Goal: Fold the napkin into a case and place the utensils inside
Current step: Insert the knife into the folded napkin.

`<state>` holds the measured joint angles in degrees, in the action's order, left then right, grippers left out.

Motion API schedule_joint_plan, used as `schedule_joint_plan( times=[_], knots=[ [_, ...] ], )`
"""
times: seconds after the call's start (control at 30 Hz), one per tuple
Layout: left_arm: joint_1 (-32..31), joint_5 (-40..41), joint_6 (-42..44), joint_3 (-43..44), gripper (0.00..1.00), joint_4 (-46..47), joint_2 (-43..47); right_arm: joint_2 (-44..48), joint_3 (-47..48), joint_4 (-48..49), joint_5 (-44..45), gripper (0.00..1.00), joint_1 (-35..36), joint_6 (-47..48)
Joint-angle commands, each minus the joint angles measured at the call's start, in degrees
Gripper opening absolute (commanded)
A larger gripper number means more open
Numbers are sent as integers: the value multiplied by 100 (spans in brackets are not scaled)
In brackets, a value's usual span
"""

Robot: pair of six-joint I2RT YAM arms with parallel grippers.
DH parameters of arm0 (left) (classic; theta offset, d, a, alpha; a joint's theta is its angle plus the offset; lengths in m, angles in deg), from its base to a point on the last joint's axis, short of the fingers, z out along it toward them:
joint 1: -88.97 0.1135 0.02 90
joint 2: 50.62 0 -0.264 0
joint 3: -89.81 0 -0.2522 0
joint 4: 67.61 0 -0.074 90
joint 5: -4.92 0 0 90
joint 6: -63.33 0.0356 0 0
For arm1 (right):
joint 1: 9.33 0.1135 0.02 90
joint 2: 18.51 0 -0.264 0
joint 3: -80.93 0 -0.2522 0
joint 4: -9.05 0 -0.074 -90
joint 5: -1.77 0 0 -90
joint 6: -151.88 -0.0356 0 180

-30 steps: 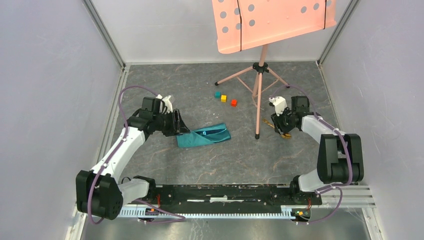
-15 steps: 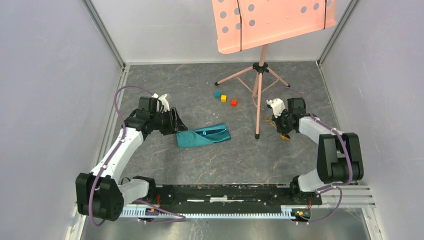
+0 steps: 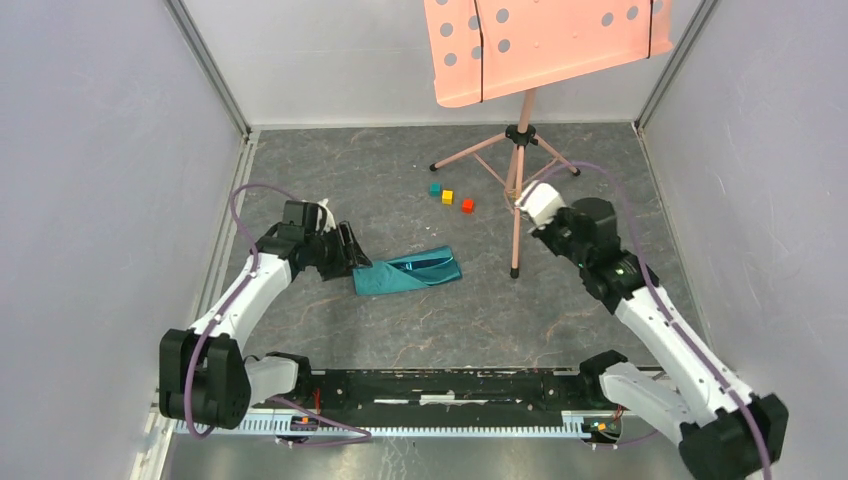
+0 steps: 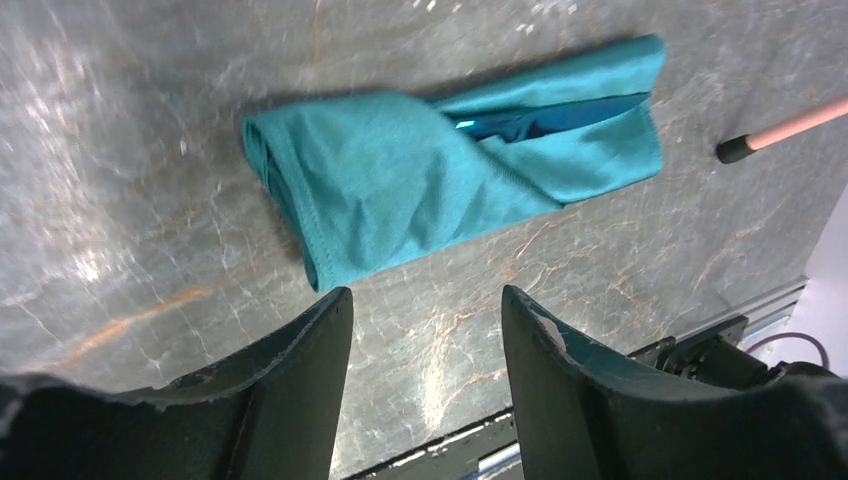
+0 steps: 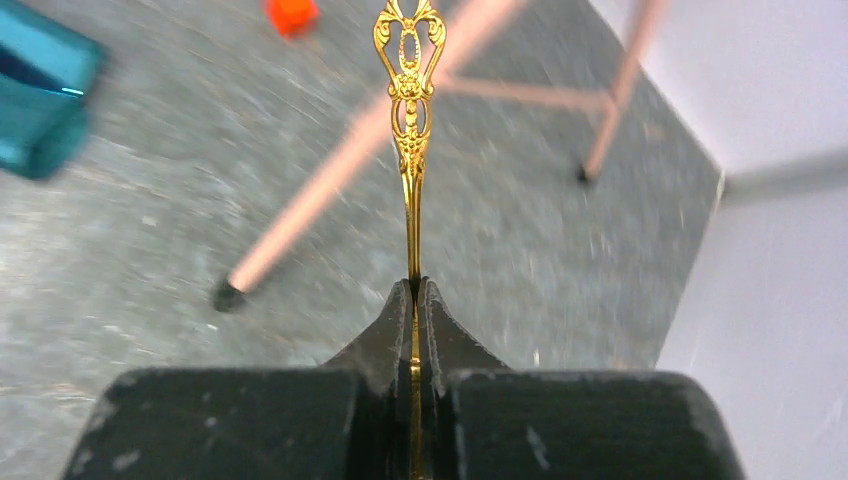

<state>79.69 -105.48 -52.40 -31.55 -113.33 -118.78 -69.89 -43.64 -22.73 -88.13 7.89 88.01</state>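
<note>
A robotics lab test cell: the left arm [image 3: 235, 300] and the right arm [image 3: 665, 335], white and black with exposed purple cables, bolted to a black rail [image 3: 450, 385] at the edge of a grey marbled tabletop [image 3: 450, 320], boxed in by plain pale wall panels [image 3: 90, 200] on aluminium posts [image 3: 207, 65], with a pink music stand [image 3: 545, 40] and small coloured cubes [image 3: 447, 196] standing inside

Case [image 3: 407, 272] left of stand leg [image 3: 516, 240] — cubes [image 3: 447, 196] behind.

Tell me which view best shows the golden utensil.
Right wrist: the golden utensil shows sharp and close, clamped in the shut right pincer. The top view cannot resolve it; left wrist lacks it.
</note>
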Motion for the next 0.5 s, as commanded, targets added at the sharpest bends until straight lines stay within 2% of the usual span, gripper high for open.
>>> schedule_joint_plan(
  times=[0.0, 0.17, 0.27, 0.47],
  knots=[
    [31, 77, -852, -438, 62, 319, -80, -669, 921, -534, 126, 0, 1313, 545],
    [31, 553, -1038, -814, 61, 459, -9, -2160, 2248, -1438, 300, 0, 2739, 925],
    [31, 788, -1047, -911, 60, 489, -8, -3154, 3012, -1971, 57, 0, 3187, 1078],
    [36, 1038, -1018, -991, 57, 670, -37, -4580, 3907, -2356, 146, 0, 3617, 1225]
  ],
)
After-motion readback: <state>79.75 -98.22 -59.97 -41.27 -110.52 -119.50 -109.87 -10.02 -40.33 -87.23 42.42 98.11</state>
